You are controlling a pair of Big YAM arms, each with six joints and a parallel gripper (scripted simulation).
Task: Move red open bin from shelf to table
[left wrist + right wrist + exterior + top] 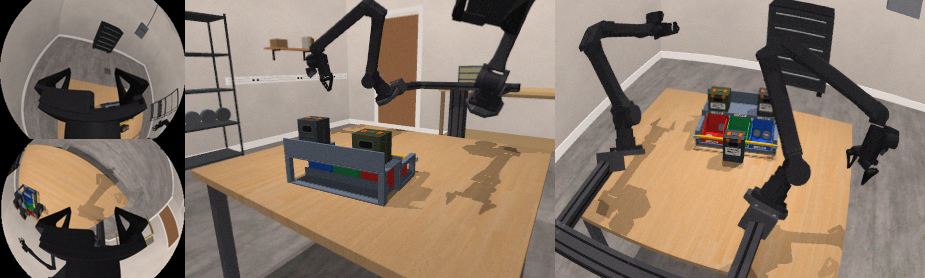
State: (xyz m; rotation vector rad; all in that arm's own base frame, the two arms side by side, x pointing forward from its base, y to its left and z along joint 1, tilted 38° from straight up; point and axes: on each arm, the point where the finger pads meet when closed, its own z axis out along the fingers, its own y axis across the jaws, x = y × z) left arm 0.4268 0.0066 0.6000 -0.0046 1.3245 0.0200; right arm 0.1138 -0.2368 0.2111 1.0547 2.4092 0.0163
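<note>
The red bin (pixel 712 125) (pixel 369 176) (pixel 31 213) sits at the left end of the grey-blue shelf (pixel 742 107) (pixel 335 155) in the top view, with a grey part visible inside. The green bin (pixel 739 123) (pixel 346 171) (pixel 30 205) is beside it, partly hidden by a dark box. The blue bin (pixel 762 127) (pixel 321 166) (pixel 28 198) is at the other end, with grey round parts inside. My left gripper (pixel 676 27) (pixel 92 70) is open and empty, high and left of the shelf. My right gripper (pixel 857 173) (pixel 329 88) (pixel 92 209) is open and empty, far right of the shelf.
A yellow bar (pixel 710 137) runs across the shelf front. A dark box (pixel 733 147) stands before the green bin. An olive box (pixel 719 100) (pixel 371 144) and another dark box (pixel 765 102) (pixel 313 130) stand at the shelf's back. The wooden table (pixel 690 190) (pixel 435 215) extends around the shelf.
</note>
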